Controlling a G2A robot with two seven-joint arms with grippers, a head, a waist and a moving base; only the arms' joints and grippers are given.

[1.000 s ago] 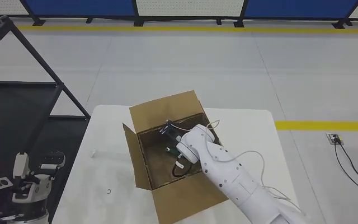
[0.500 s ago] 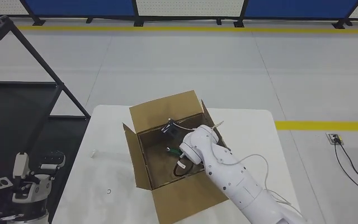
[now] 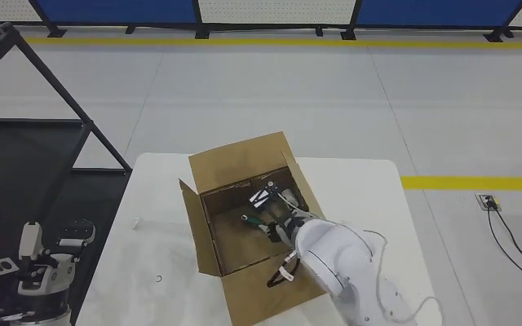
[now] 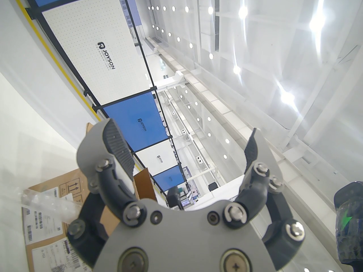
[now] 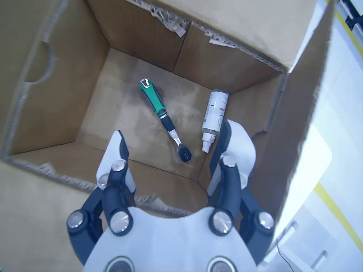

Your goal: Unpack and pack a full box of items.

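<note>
The right gripper (image 5: pixel 172 130) hangs empty over the open cardboard box (image 5: pixel 136 29), its jaws spread wide. The left gripper (image 4: pixel 181 127), open even wider and holding nothing, points up toward the ceiling. On the box floor a green-handled ratchet (image 5: pixel 163 117) lies near the middle and a white spray bottle (image 5: pixel 215 111) lies on its side just beside it, along a side wall with its base near a corner; the box stands on the white table (image 3: pixel 155 244), nearer the far edge.
</note>
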